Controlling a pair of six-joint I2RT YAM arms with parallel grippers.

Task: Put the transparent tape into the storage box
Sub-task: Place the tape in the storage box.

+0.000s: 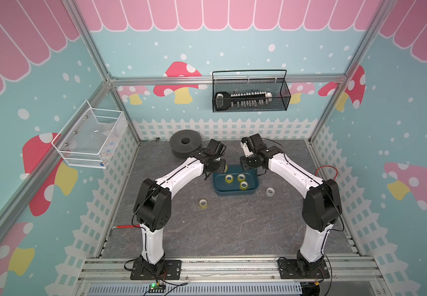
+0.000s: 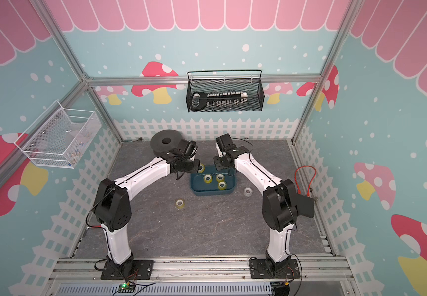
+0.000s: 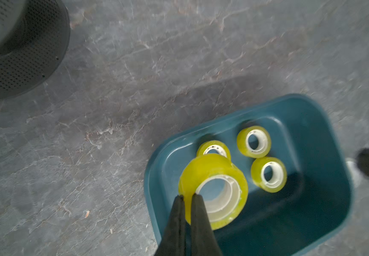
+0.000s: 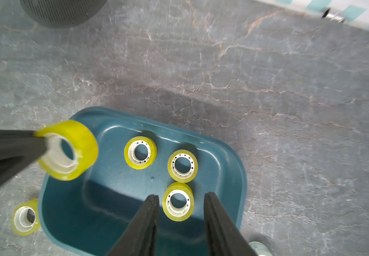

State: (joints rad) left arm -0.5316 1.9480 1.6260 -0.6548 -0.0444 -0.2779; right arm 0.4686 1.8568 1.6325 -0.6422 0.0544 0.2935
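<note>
Grey stone-patterned tabletop (image 1: 233, 230) carries my storage box (image 3: 325, 141), three yellow-tinted tape rolls (image 4: 140, 152) lying flat inside. My left gripper (image 3: 187, 196) pinches a fourth transparent tape roll (image 3: 214, 175) by its wall, above the box's edge. My right gripper (image 4: 181, 195) hangs parted over the box, holding nothing.
</note>
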